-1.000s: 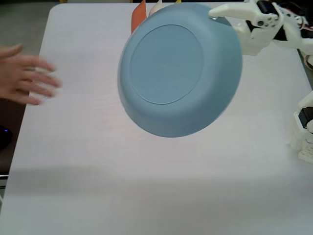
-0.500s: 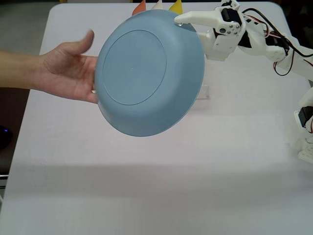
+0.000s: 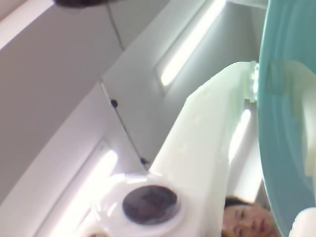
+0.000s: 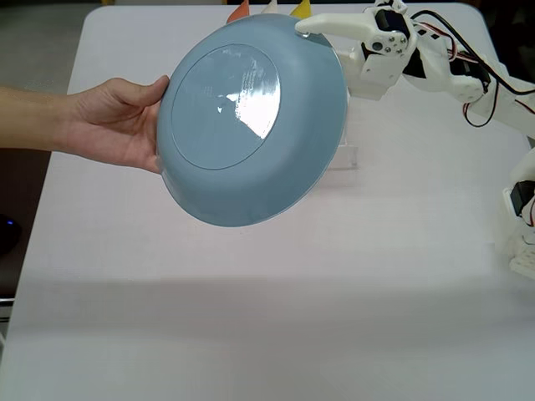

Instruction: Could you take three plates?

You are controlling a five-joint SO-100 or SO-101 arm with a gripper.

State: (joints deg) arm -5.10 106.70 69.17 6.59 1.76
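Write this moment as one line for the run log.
tool: on plate rim, upper right in fixed view | blue plate: tilted, off table | hand: holds left edge

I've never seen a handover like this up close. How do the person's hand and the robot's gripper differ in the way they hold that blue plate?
In the fixed view the hand holds the blue plate's left edge, with its fingers hidden behind the plate. The white gripper meets the upper right rim with broad fingers. The hand reaches in from the left; the gripper comes from the right. Both hold the plate tilted above the table.
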